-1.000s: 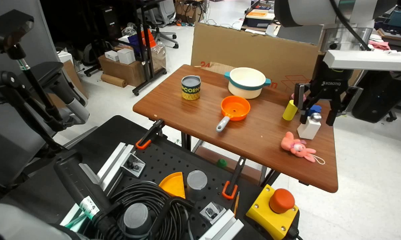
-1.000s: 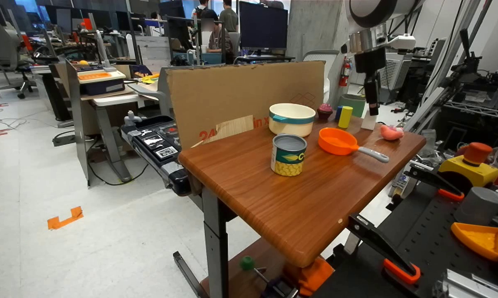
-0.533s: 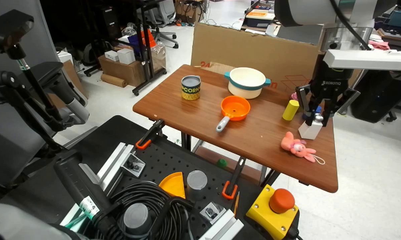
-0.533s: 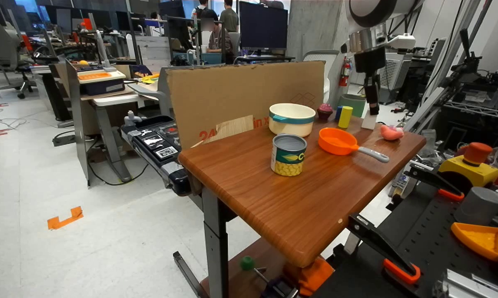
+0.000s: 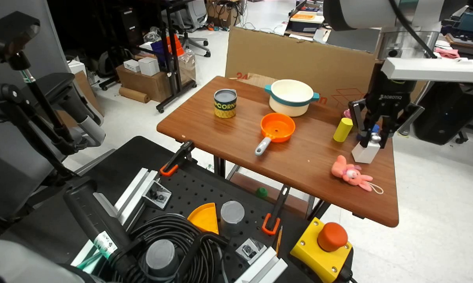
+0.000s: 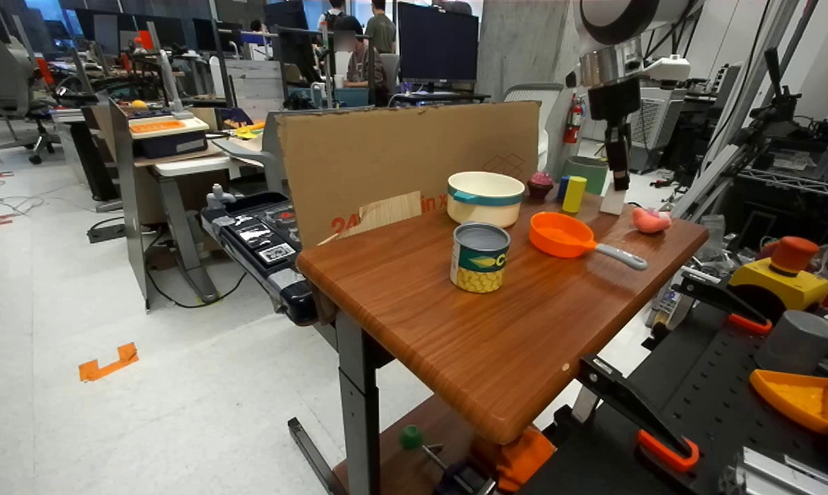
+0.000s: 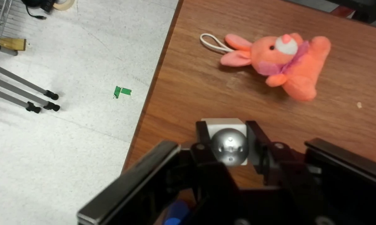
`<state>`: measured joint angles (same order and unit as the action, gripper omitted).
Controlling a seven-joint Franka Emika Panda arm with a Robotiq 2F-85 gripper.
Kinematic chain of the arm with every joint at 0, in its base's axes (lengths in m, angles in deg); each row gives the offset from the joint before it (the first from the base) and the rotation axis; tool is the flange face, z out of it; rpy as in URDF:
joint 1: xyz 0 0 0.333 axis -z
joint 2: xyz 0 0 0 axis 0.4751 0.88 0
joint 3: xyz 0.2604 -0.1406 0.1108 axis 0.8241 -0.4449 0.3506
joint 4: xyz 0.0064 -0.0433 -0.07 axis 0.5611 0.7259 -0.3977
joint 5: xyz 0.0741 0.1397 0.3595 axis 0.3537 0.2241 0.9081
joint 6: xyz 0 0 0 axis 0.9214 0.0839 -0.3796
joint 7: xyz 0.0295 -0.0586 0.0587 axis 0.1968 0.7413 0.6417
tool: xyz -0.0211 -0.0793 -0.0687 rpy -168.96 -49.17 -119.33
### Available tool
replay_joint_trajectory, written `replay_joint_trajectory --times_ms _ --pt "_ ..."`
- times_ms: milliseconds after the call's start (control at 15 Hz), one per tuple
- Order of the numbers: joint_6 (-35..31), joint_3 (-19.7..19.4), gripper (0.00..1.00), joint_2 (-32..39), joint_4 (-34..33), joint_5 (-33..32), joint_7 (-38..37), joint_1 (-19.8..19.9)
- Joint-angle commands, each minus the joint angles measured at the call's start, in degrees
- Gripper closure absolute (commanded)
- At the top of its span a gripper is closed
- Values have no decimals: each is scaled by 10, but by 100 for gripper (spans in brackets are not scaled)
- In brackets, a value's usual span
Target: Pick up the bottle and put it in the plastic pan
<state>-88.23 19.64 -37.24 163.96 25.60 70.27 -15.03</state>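
The bottle [image 5: 365, 155] has a white square body and a round silver cap, and it stands near the table's right end in an exterior view. My gripper [image 5: 374, 143] comes down from above and is shut on its top. In the wrist view one black finger [image 7: 203, 131] lies along each side of the bottle [image 7: 228, 147]. The base still stands on the table. The plastic pan [image 5: 277, 126], round and orange with a grey handle, sits mid-table with nothing visible inside it. The pan [image 6: 558, 237] also shows in an exterior view.
A pink plush rabbit [image 7: 278, 62] lies close beside the bottle. A yellow cylinder [image 5: 343, 130] and a blue one [image 7: 177, 212] stand near the gripper. Behind the pan is a cream pot [image 5: 291, 96] with teal handles; a corn can [image 5: 225, 103] stands farther off. Cardboard [image 6: 414, 158] backs the table.
The fingers have come together around the top of the bottle, which shifted very slightly. The arm has hardly moved, and the other objects stand as before.
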Motion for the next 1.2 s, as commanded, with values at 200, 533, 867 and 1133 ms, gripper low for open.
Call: replay_joint_trajectory --times_ms 200,533,867,1133 --pt "-37 10 92 -45 32 -4 26 1" --pt "-63 16 92 -70 56 -7 31 -11" --pt "-76 22 92 -94 89 -11 42 -22" --pt "-96 21 92 -112 119 -17 48 -29"
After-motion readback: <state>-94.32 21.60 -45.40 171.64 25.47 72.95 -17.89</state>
